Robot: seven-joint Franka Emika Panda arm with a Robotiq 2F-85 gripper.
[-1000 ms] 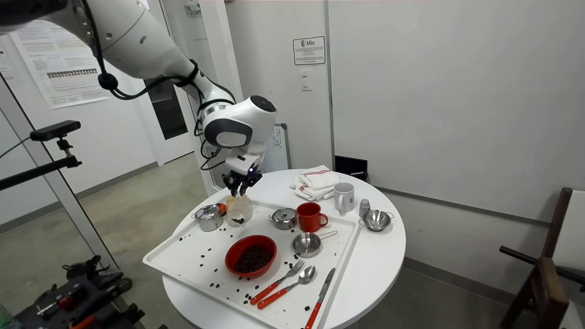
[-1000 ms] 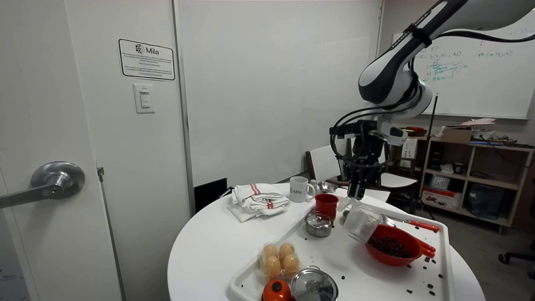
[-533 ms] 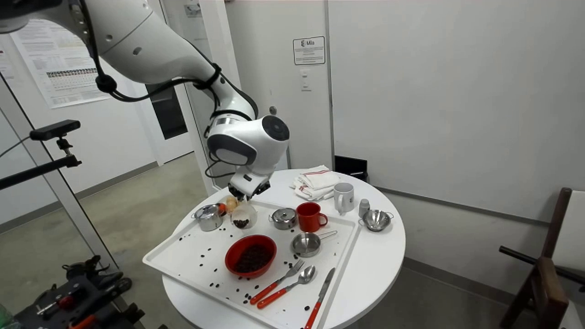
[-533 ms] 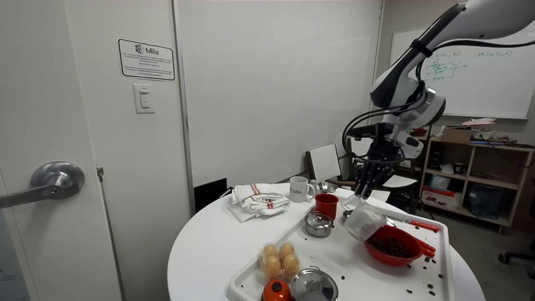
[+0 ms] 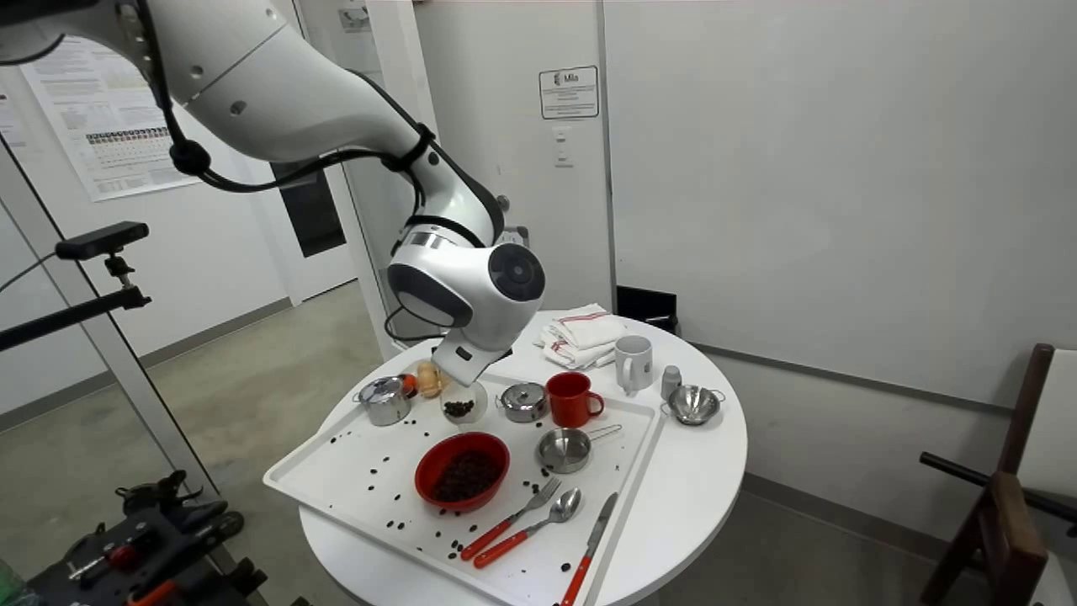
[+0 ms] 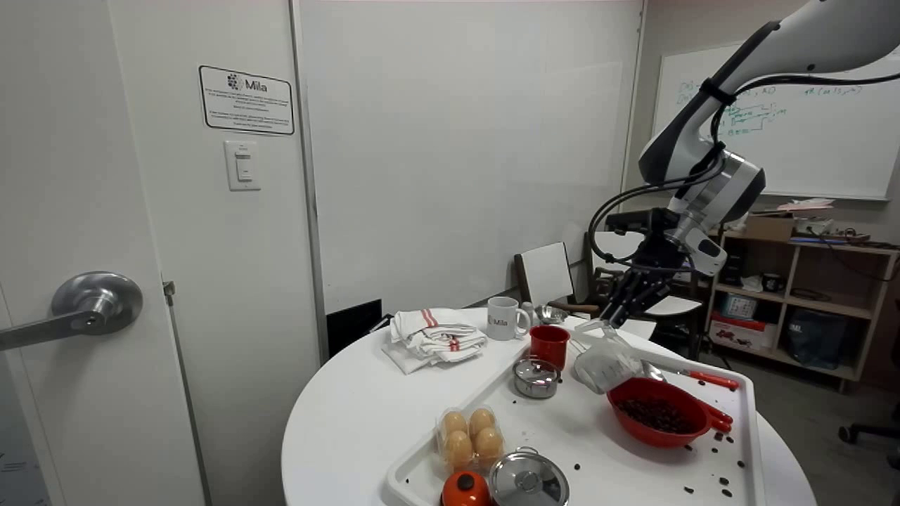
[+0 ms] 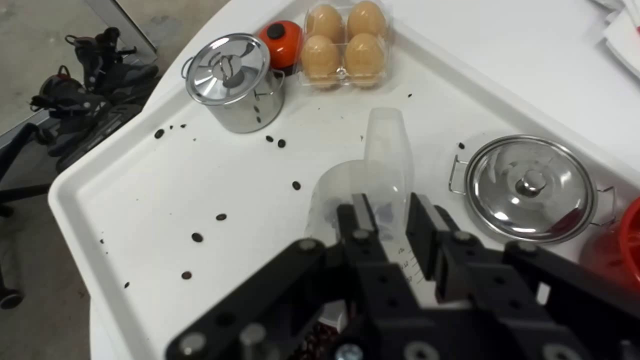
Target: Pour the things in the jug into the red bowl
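Jug [image 6: 605,367] tilted near red bowl [image 6: 636,429], pincer [image 7: 390,207] closed on its handle [image 7: 387,145], tray corner [image 7: 64,194] well apart

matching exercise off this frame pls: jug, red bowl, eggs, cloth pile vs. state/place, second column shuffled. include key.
Column 1
1) jug
2) red bowl
3) eggs
4) cloth pile

Column 2
A) folded, white with red stripes
B) resting on the tray, dark beans inside
C) held tilted by the gripper
D) sitting in a clear carton

Pairs: 1-C, 2-B, 3-D, 4-A
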